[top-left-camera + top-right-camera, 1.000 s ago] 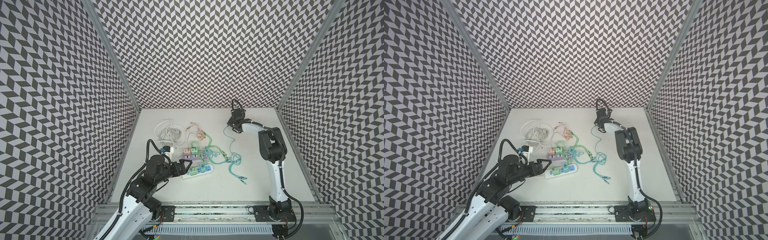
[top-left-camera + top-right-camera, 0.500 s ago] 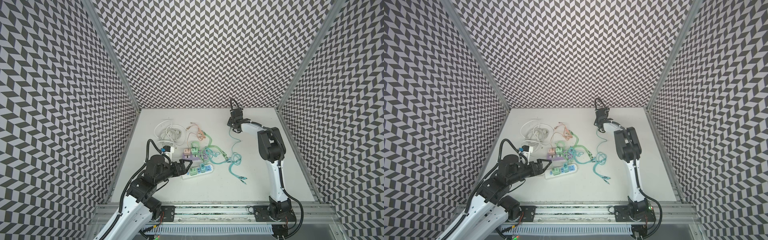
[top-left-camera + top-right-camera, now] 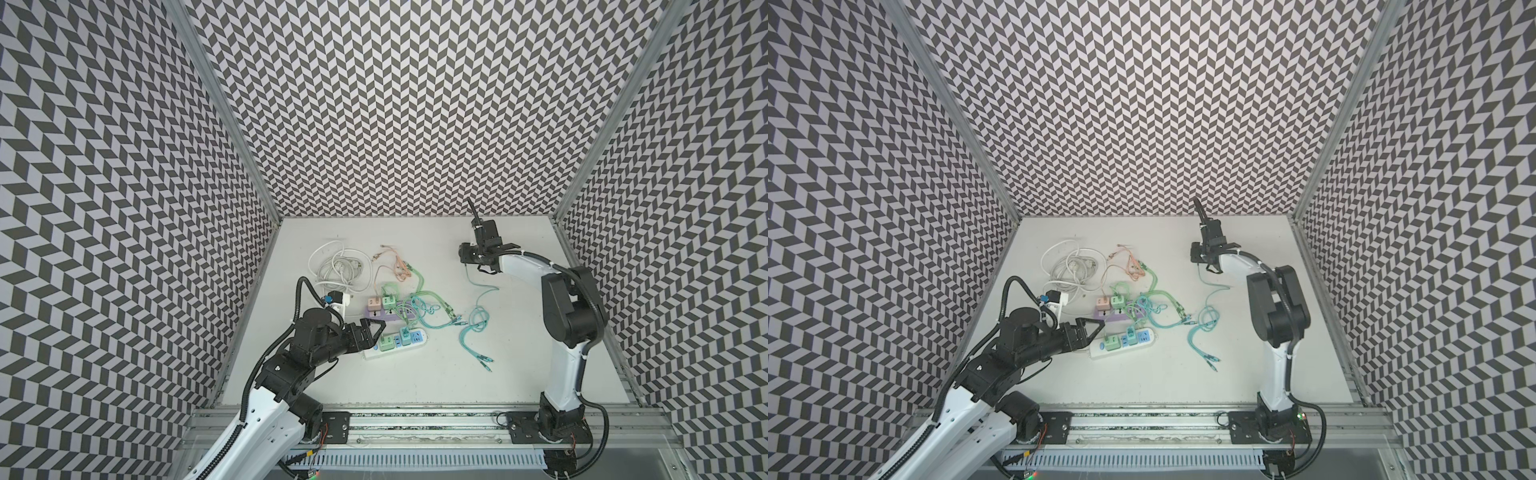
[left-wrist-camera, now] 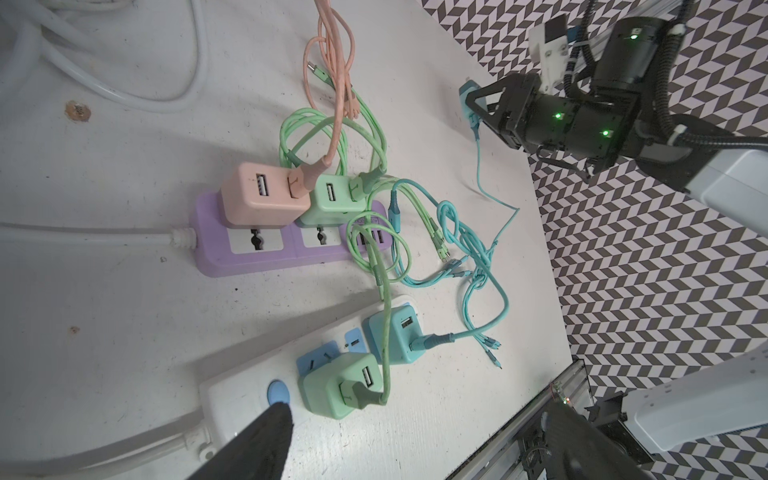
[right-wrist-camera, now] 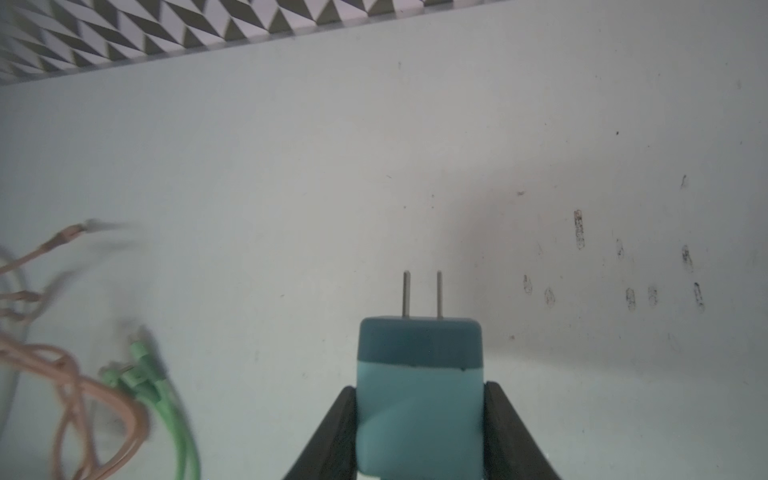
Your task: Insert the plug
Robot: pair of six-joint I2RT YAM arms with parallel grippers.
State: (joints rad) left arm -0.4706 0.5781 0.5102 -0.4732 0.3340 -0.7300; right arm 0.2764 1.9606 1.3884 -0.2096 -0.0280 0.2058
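Over the white tabletop [image 3: 415, 374], a teal two-pronged charger plug [image 5: 419, 353] is clamped in the right gripper [image 5: 420, 390]; the left gripper [image 3: 374, 332] is spread wide, empty, beside a white power strip [image 4: 232, 395].

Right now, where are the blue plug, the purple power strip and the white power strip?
blue plug [image 5: 419, 374]: right wrist view, on its body below the prongs.
purple power strip [image 4: 249, 264]: left wrist view, on its bare long edge.
white power strip [image 4: 241, 399]: left wrist view, on its bare top.
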